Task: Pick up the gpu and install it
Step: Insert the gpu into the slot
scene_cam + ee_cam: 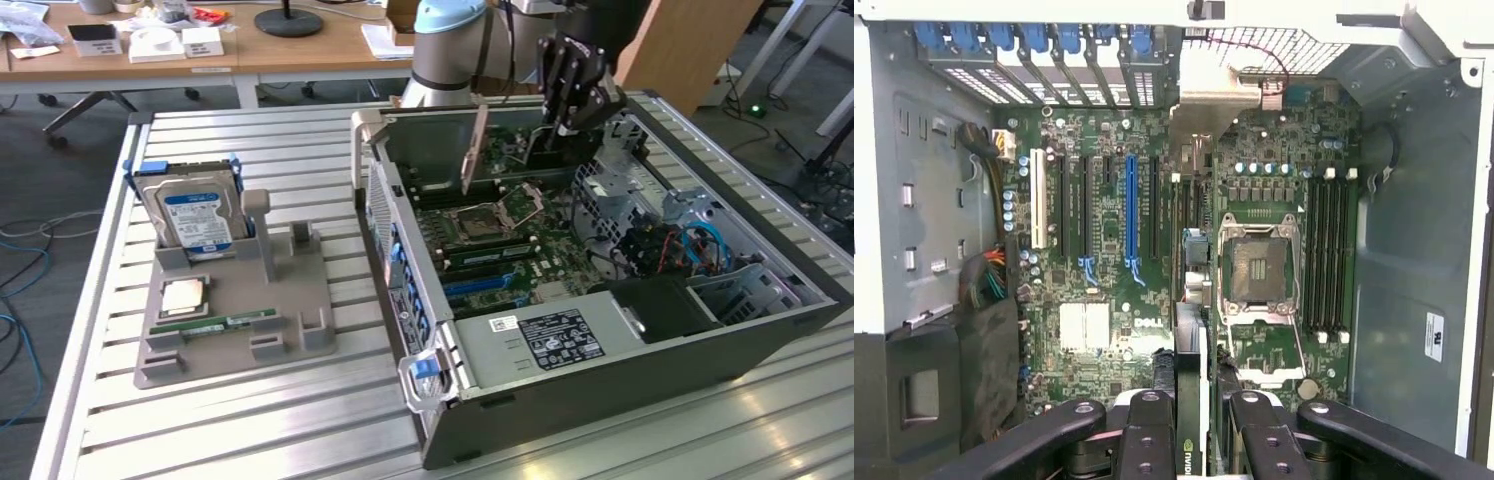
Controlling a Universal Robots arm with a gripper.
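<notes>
My gripper point(570, 118) hangs over the far end of the open computer case point(667, 335) and is shut on the gpu point(534, 150). The card stands on edge above the motherboard, its pale bracket point(474, 150) towards the case's slotted rear wall. In the wrist view the gpu point(1189, 400) shows edge-on between the black fingers point(1144, 435) of the gripper point(1189, 425). It runs up to its bracket point(1224, 95). The card hovers between the blue expansion slot point(1131, 215) and the CPU socket point(1259, 265), clear of the board.
At the exterior view's left, a grey fixture point(294, 300) holds a silver hard drive point(198, 215), a square chip point(183, 293) and a green memory stick point(214, 325). Drive cages and cables point(687, 245) crowd the case's right side. Desks stand behind the table.
</notes>
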